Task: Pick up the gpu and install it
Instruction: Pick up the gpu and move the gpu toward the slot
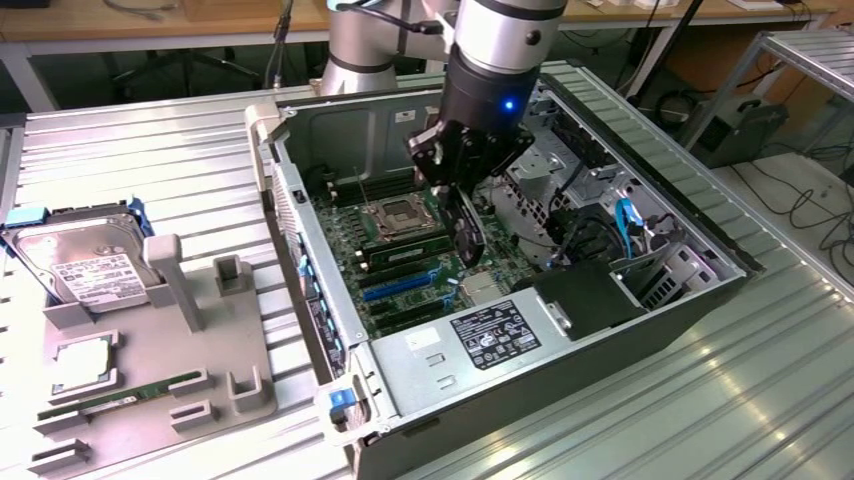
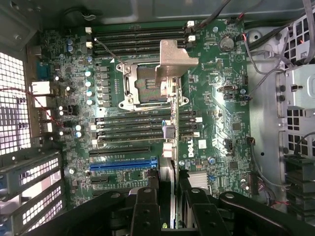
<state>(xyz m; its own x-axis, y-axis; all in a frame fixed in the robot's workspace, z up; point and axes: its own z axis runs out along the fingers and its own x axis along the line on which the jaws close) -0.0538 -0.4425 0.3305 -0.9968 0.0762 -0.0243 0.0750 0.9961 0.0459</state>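
Inside the open computer case (image 1: pixel 320 250), the gripper (image 1: pixel 461 185) holds the gpu (image 1: pixel 467 232) edge-on between its fingers (image 2: pixel 147 206) above the motherboard (image 2: pixel 216 113), the card's lower edge hard to make out.

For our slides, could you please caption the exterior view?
The claw holds the gpu edge-down above the motherboard inside the open computer case.

gpu (image 2: pixel 167 162) seen edge-on, faces hidden | gripper (image 2: pixel 168 196) base cut off | hard drive (image 1: pixel 83 262) label unreadable
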